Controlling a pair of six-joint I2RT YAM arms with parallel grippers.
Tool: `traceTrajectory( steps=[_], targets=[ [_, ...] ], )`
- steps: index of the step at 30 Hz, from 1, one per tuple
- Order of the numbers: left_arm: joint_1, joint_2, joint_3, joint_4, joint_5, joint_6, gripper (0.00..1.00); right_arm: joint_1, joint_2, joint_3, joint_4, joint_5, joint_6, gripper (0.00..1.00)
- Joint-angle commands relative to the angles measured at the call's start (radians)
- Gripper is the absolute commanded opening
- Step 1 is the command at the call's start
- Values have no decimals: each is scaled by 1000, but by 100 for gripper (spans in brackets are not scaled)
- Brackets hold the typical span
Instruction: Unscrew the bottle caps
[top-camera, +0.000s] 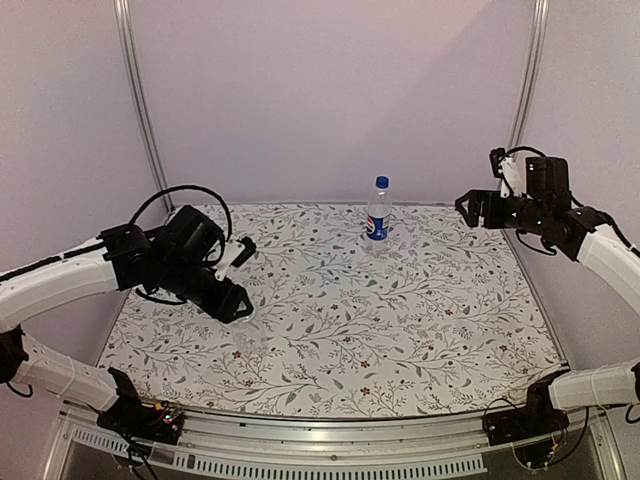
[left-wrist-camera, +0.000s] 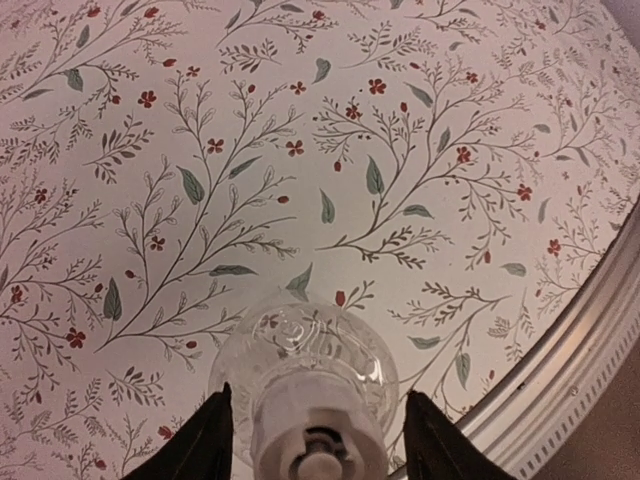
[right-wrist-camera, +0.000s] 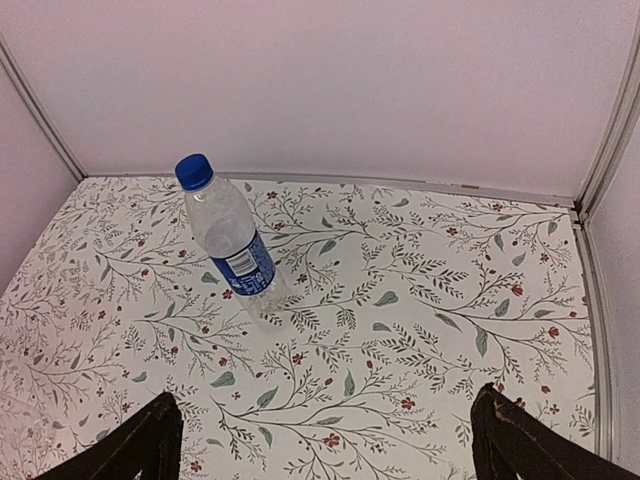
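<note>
A plain clear bottle (left-wrist-camera: 310, 345) stands upright right under my left gripper (left-wrist-camera: 318, 393), seen from above in the left wrist view. Its pale cap (left-wrist-camera: 300, 415) sits between the two black fingers (left-wrist-camera: 205, 445), with a thin gap on each side, so the jaws are open around it and not touching. In the top view the left gripper (top-camera: 243, 282) hangs low over the left part of the table. The Pepsi bottle (top-camera: 378, 215) (right-wrist-camera: 235, 250) with its blue cap (top-camera: 381, 183) (right-wrist-camera: 193, 171) stands at the back centre. My right gripper (top-camera: 472, 208) (right-wrist-camera: 330, 450) is raised at the right, wide open, holding nothing.
A floral cloth (top-camera: 400, 300) covers the table. An aluminium rail (top-camera: 330, 425) (left-wrist-camera: 560, 380) runs along the near edge, close to the clear bottle. Pale booth walls with metal posts (top-camera: 140, 100) close in the back and sides.
</note>
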Motion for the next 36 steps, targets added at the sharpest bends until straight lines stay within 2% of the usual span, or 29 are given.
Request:
traceTrajectory(
  steps=[1,9,15,18,21,26,30,36],
  targets=[
    [-12,3,35,-22,8,-8,56,5,-15,-22,5,-19,8,99],
    [-13,-10,51,-24,-17,-2,41,4,-6,-41,18,-50,13,99],
    [-13,-3,83,-9,-43,23,24,8,-3,-33,20,-102,-7,99],
    [-12,4,134,55,29,57,19,29,-17,-34,57,-196,-37,99],
    [-13,15,189,136,149,96,19,84,-34,-29,109,-260,-56,99],
    [-12,59,260,286,298,147,18,251,-1,-16,154,-348,-122,99],
    [-14,155,387,297,354,168,17,396,38,5,156,-401,-237,99],
    [-22,258,511,321,490,163,15,487,129,64,133,-438,-304,99]
  ],
)
